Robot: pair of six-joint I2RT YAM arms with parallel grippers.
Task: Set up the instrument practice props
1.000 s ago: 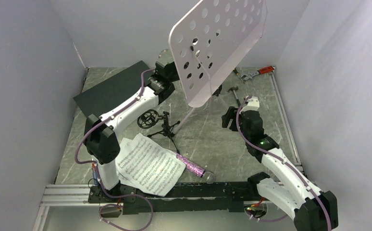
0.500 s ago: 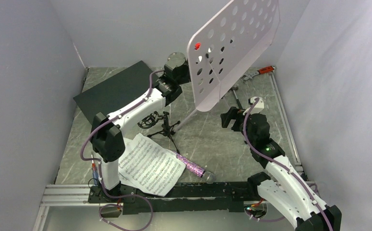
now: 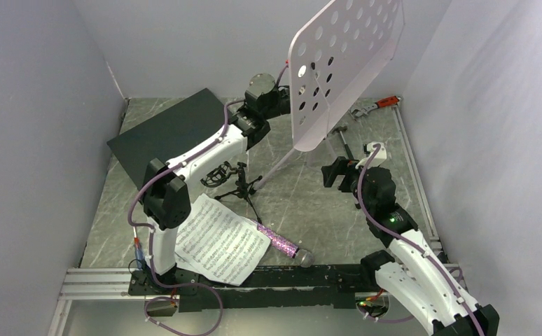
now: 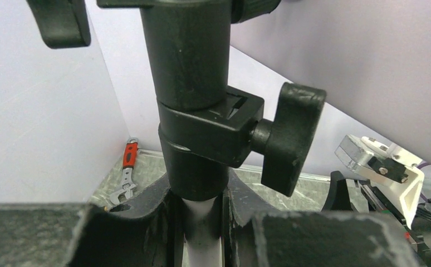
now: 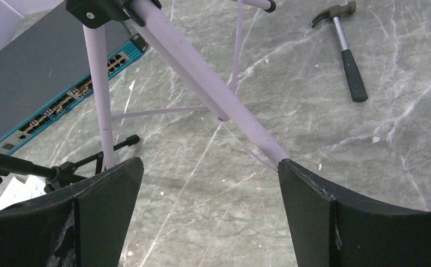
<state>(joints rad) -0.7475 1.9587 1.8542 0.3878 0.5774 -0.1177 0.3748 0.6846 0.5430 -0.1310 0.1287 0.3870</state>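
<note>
The left gripper (image 4: 199,225) is squeezing the pole of the music stand (image 3: 345,63), holding it up over the back of the bench (image 3: 310,210). The right gripper (image 5: 207,172) is sitting wide apart beside the stand's thin legs, holding nothing. The sheet music (image 3: 219,241), microphone (image 3: 279,243) and mic stand (image 3: 237,182) are resting nearer the front.

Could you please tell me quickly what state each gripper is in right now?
Left gripper: closed on the music stand, gripping its pole.
Right gripper: open, holding nothing.
</note>
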